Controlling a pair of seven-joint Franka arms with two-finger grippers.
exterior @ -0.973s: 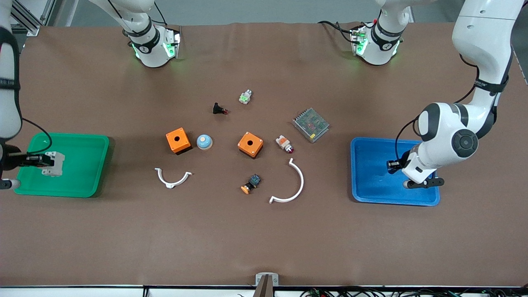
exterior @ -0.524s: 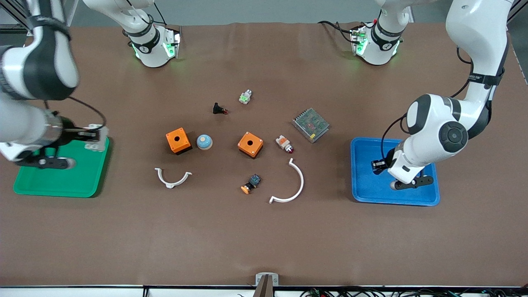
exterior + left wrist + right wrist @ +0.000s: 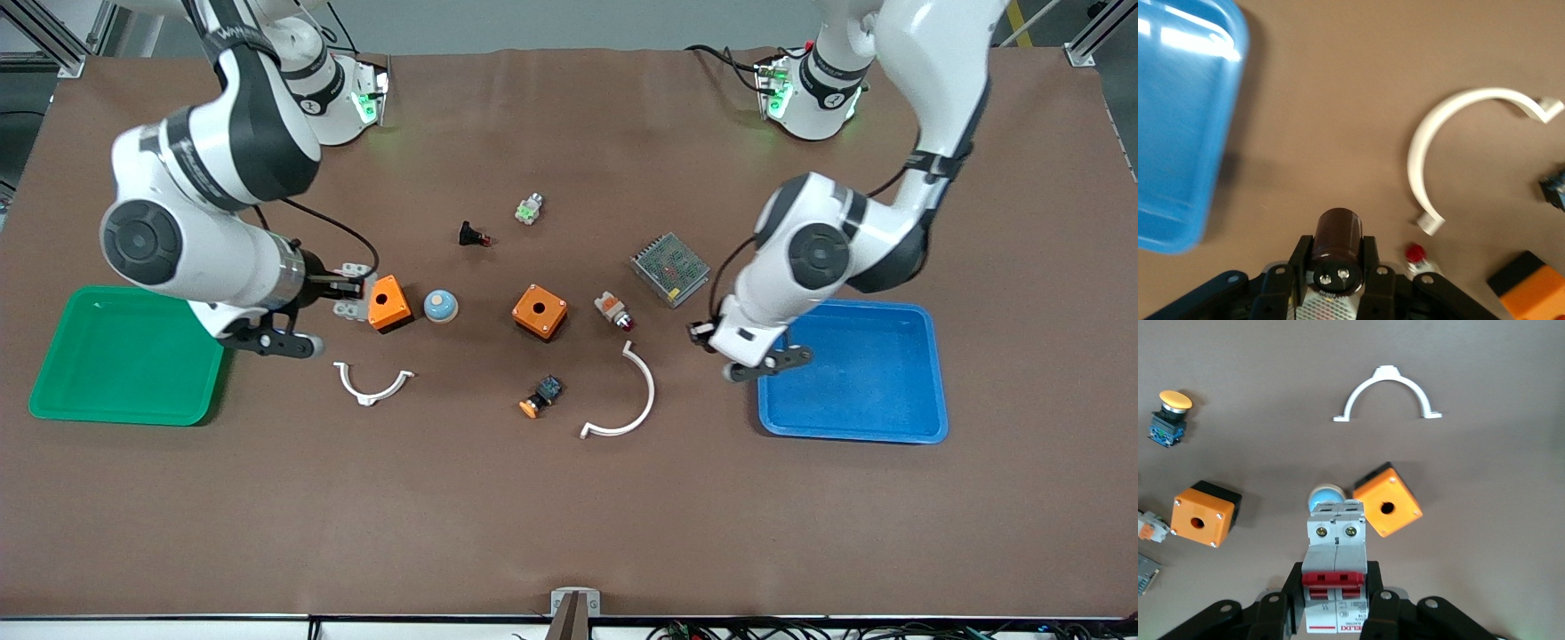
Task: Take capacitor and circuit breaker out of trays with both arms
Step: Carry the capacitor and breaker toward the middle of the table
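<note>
I am watching the right hand (image 3: 348, 298) gripping the breaker (image 3: 1336, 570), a light grey rectangular block with red switch levers, over the brown table (image 3: 569, 516) just beside an orange box with a round hole (image 3: 388, 302). In the right wrist view the breaker is sitting squarely between the two fingers (image 3: 1295, 590), its screw end pointing out over a pale blue domed button (image 3: 1323, 498) and that orange box. The green tray (image 3: 124, 356) is lying near, toward the right arm's end of the table, with nothing resting in it.

The left hand (image 3: 702, 335) is clenching the capacitor (image 3: 1337, 248), a small dark cylinder, over bare table between the blue tray (image 3: 853, 418) and a white-and-orange part with a red tip (image 3: 613, 309). In the left wrist view the capacitor is standing out from between the fingers (image 3: 1369, 257), its terminal end facing the camera, with a large white curved plastic clip (image 3: 1438, 150) lying on the table near it.
</note>
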